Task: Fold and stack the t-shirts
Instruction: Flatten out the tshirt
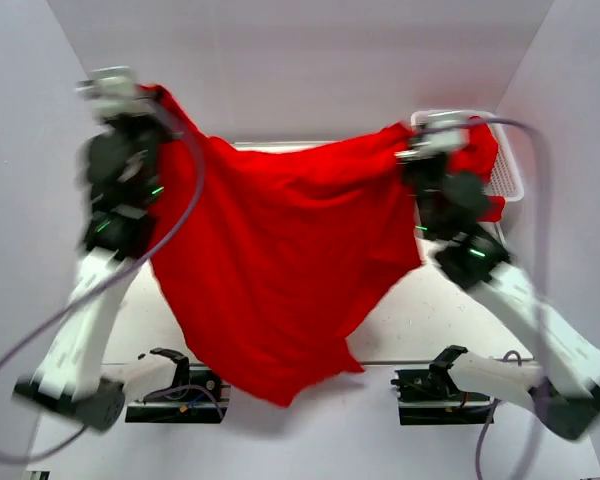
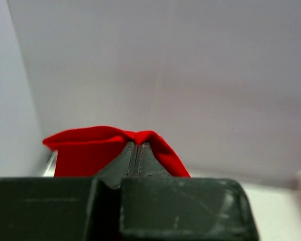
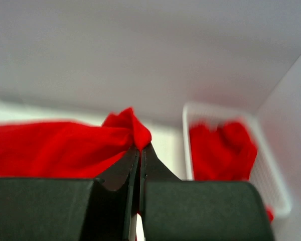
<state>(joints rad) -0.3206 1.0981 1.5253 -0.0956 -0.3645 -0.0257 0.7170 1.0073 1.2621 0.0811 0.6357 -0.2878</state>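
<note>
One red t-shirt (image 1: 280, 260) hangs spread across the middle of the frame, above the white surface (image 1: 430, 320). The left pincer (image 2: 139, 145), at upper left in the top view, is clamped on one edge of the cloth. The right pincer (image 3: 139, 148), at upper right, is clamped on another edge. More red t-shirts (image 3: 220, 150) lie in the white mesh basket (image 1: 510, 172) at far upper right.

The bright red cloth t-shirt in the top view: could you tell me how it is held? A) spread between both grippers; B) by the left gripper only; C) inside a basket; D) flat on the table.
A: the left gripper and right gripper each pinch an edge of the bright red cloth t-shirt, hanging between them.
</note>
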